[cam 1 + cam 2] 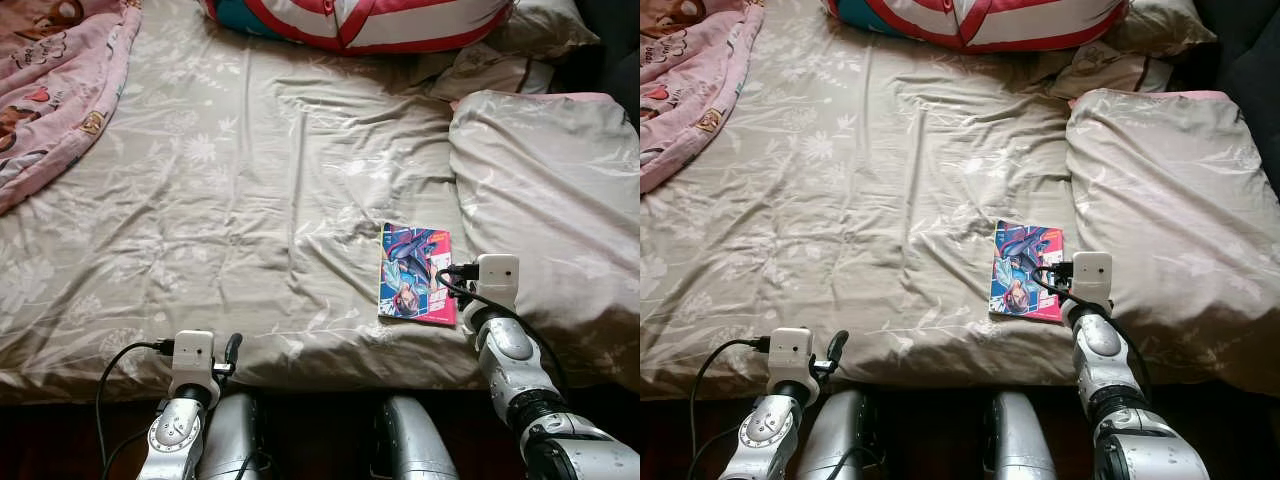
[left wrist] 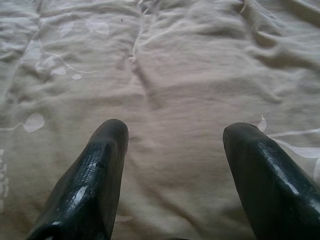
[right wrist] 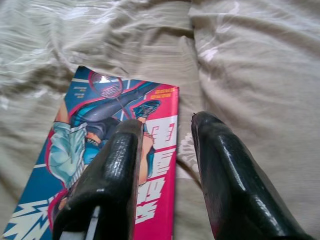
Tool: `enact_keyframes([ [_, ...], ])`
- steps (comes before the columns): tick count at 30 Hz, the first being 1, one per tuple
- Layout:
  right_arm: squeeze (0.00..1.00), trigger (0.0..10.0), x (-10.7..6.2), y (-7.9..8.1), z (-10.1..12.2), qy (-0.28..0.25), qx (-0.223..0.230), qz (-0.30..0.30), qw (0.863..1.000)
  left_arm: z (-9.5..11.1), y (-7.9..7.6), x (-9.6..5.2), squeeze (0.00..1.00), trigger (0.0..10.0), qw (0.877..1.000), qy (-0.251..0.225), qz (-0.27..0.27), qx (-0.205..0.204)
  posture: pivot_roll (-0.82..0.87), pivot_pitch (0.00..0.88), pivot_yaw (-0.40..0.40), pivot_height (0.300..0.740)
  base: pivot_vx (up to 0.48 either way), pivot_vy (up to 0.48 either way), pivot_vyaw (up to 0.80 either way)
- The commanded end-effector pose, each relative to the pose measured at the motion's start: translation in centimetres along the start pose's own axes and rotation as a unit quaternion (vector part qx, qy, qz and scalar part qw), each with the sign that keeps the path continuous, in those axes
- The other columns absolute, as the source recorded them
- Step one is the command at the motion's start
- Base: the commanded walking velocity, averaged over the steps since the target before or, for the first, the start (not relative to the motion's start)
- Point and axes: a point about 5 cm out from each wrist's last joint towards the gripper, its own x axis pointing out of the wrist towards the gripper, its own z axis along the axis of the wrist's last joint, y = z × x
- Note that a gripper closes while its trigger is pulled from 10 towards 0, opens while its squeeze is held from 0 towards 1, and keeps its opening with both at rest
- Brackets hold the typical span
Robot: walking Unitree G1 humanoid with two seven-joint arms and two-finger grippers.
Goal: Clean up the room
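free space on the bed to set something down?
Wide bare sheet between the pink blanket and the comic book. Crowded: pillow beside the book, where the right gripper sits, and the striped cushion.

A book [image 1: 416,273] lies flat on the bed [image 1: 250,200], a little right of the middle of the frame, just left of a big pillow [image 1: 550,210] that sits at the right side. A blanket [image 1: 55,90] lies in the upper left corner, a cushion [image 1: 360,22] lies along the top middle, and a small pillow [image 1: 495,70] sits just right of it. The right gripper [image 3: 165,150] is at the book's lower right edge with one finger over the book, and the left gripper [image 2: 175,165] is at the lower left, over the bed's front edge.
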Motion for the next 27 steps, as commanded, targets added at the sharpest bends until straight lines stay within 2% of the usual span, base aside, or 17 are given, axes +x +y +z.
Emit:
enact_keyframes([
  [1,0.0,10.0,-0.6,0.3,-1.2,0.012,0.001,0.009,1.0,-1.2,-0.2,-0.7,0.0,10.0,1.0,0.027,-0.005,0.001,-0.02,0.307,-0.045,0.63,0.0,0.0,0.0],
  [2,0.0,10.0,-0.6,0.3,-1.2,0.012,0.001,0.009,1.0,-1.2,-0.2,-0.7,0.0,10.0,1.0,0.027,-0.005,0.001,-0.02,0.307,-0.045,0.63,0.0,0.0,0.0],
  [5,0.0,10.0,-1.6,1.9,-2.9,0.013,0.012,0.037,0.999,-1.1,-0.3,-0.5,0.0,10.0,1.0,0.027,-0.004,-0.001,-0.02,0.302,-0.049,0.63,0.0,0.0,0.0],
  [7,0.0,10.0,-1.8,2.1,-3.2,0.015,0.013,0.039,0.999,-1.1,-0.3,-0.5,0.0,10.0,1.0,0.027,-0.004,-0.001,-0.02,0.301,-0.05,0.63,0.0,0.0,0.0],
  [12,0.0,10.0,-3.3,3.2,-5.6,0.045,0.015,0.057,0.997,-1.3,-0.3,-0.4,0.0,10.0,0.999,0.037,0.001,-0.006,-0.03,0.286,-0.06,0.665,0.0,0.0,0.0],
  [17,0.0,10.0,-4.1,3.2,-7.2,0.079,0.011,0.056,0.995,-1.4,-0.4,-0.2,0.0,10.0,0.999,0.043,0.003,-0.012,-0.02,0.274,-0.061,0.695,0.0,0.0,0.0],
  [24,0.0,10.0,-6.0,2.5,-10.1,0.143,0.009,0.046,0.989,-3.8,0.8,-1.1,0.0,10.0,0.992,0.124,0.019,-0.018,-0.02,0.252,-0.062,0.74,0.0,0.0,0.0],
  [27,0.0,10.0,-6.9,2.1,-11.4,0.184,0.006,0.033,0.982,-5.0,1.4,-1.8,0.0,10.0,0.985,0.168,0.027,-0.021,-0.02,0.243,-0.06,0.74,0.0,0.0,0.0],
])
